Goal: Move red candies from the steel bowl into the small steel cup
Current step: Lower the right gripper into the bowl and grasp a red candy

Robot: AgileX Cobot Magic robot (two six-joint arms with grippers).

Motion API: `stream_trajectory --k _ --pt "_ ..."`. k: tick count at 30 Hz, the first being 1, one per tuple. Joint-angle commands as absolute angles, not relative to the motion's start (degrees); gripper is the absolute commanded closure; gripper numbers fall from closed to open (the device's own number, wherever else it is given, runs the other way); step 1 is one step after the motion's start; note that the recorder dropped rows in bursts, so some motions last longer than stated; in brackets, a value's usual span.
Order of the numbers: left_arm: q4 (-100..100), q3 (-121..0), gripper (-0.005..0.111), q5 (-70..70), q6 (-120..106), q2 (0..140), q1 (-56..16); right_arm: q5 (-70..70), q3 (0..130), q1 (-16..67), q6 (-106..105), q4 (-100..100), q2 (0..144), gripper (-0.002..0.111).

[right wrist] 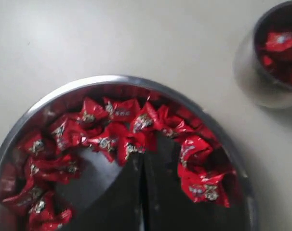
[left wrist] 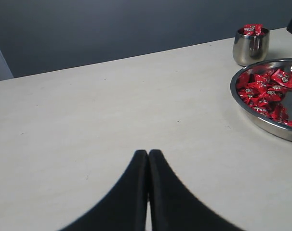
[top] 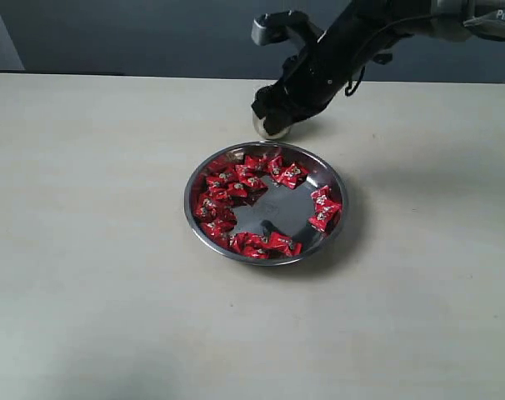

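While clenched right pincer (top: 273,112) half hides small steel cup (left wrist: 251,48), left pincer (left wrist: 148,159) clenched.

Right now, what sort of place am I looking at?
Probably a robotics test bench, not a kitchen: bare pale tabletop, plain dark wall behind, and a black robot arm by a steel bowl of red candies.

A pale cream bench (top: 94,275) with a matte, faintly streaked top fills most of the exterior view, from nine o'clock round through six to three. Behind its far edge, across twelve o'clock, stands a dark blue-grey wall (top: 152,33). In the corner near eleven o'clock a lighter grey panel (top: 1,37) meets that wall along a slanted line
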State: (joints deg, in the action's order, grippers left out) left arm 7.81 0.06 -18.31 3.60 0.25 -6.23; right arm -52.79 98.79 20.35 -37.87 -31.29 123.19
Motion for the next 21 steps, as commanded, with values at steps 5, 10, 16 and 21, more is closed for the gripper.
stream_trajectory --k 5,10,16,21 --pt "7.7 0.0 0.106 -17.8 3.9 0.0 -6.4 -53.3 89.8 20.2 -53.2 -41.0 124.6 0.099" --pt "7.7 0.0 0.106 -17.8 3.9 0.0 -6.4 -51.5 90.0 21.1 -55.9 -45.7 128.3 0.067" --pt "7.7 0.0 0.106 -17.8 3.9 0.0 -6.4 -42.7 90.0 22.1 -55.8 -45.4 129.7 0.069" --pt "7.7 0.0 0.106 -17.8 3.9 0.0 -6.4 -41.8 90.0 22.3 -55.7 -44.9 130.4 0.069"
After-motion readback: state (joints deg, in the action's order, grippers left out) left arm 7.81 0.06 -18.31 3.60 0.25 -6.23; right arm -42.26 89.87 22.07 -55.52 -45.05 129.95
